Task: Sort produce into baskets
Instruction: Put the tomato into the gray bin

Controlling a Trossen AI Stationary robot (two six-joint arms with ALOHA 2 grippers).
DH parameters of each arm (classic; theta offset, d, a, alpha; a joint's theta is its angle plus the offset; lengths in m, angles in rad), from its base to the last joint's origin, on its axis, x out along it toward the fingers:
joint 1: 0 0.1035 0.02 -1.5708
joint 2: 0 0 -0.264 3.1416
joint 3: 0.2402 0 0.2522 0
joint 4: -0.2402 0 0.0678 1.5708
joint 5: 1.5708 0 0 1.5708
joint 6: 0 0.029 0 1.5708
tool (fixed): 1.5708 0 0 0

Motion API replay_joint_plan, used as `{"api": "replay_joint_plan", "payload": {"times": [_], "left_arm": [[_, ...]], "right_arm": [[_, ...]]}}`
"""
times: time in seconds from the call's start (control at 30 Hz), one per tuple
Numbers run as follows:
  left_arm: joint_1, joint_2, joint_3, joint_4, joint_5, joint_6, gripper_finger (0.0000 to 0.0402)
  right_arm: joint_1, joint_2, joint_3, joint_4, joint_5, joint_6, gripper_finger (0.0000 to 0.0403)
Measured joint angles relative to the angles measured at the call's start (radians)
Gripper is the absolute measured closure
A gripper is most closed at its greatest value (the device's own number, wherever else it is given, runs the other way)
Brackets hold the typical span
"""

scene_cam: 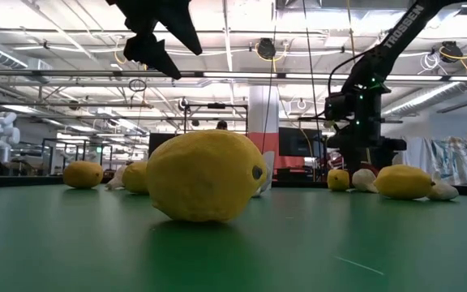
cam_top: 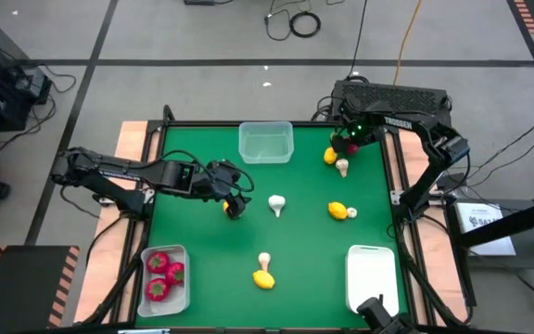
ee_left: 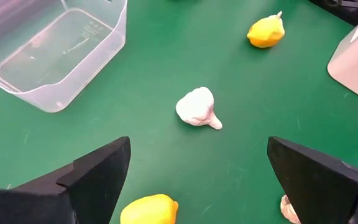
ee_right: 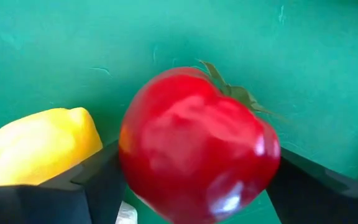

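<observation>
While the left gripper [cam_top: 233,206] hangs spread wide and empty above the green table mat [cam_top: 211,278], just over a yellow toy lemon [ee_left: 149,210], the right gripper [cam_top: 349,146] sits low at the mat's far right corner with a glossy red round toy fruit with a green stalk [ee_right: 197,146] between its 2 dark fingers [ee_right: 92,180]. Its fingers flank that fruit closely, but whether they are already pressing on it I cannot tell. A second yellow lemon [ee_right: 39,146] lies just beside the red fruit, with a whitish garlic bulb [cam_top: 342,167] near it.

The clear translucent plastic tub [cam_top: 266,142] at the far edge holds nothing. The tub at the near left [cam_top: 182,252] holds 3 red pieces [cam_top: 160,276]. The whitish tub at the near right [cam_top: 371,276] shows no produce inside.

Loose on the mat lie a white garlic bulb near the centre, a lemon with a garlic bulb touching it [cam_top: 341,211] to the right, and another lemon [cam_top: 263,278] just beside a garlic bulb toward the near edge.
</observation>
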Motion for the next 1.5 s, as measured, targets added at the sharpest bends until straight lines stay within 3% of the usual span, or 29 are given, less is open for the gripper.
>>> {"api": "replay_joint_plan", "payload": {"times": [0.27, 0.43, 0.6, 0.8, 0.9, 1.13, 1.3, 1.5], "left_arm": [[0.0, -0.01, 0.0, -0.035, 0.049, 0.0, 0.0017], [-0.008, -0.061, 0.0, -0.157, 0.06, -0.007, 0.0017], [-0.064, -0.13, 0.0, -0.371, 0.065, -0.052, 0.0017], [-0.188, -0.195, 0.0, -0.544, 0.061, -0.173, 0.0017], [-0.265, -0.21, 0.0, -0.611, 0.055, -0.249, 0.0017], [-0.463, -0.211, -0.049, -0.639, 0.047, -0.379, 0.0017], [-0.579, -0.212, -0.083, -0.671, 0.043, -0.471, 0.0017], [-0.687, -0.212, -0.094, -0.688, 0.029, -0.569, 0.0017]], "right_arm": [[0.003, -0.132, 0.009, -0.028, -0.021, -0.028, 0.0089], [0.051, -0.282, 0.033, -0.016, -0.191, -0.001, 0.0089], [0.225, -0.397, 0.033, 0.059, -0.334, 0.079, 0.0089], [0.575, -0.419, 0.033, 0.269, -0.322, 0.217, 0.0089], [0.758, -0.372, 0.033, 0.436, -0.3, 0.252, 0.0089], [1.1, -0.147, 0.034, 0.93, -0.138, 0.212, 0.0089], [1.228, 0.083, 0.084, 1.267, -0.072, 0.18, 0.0089], [1.296, 0.368, 0.353, 1.308, -0.024, 0.11, 0.0089]]}}
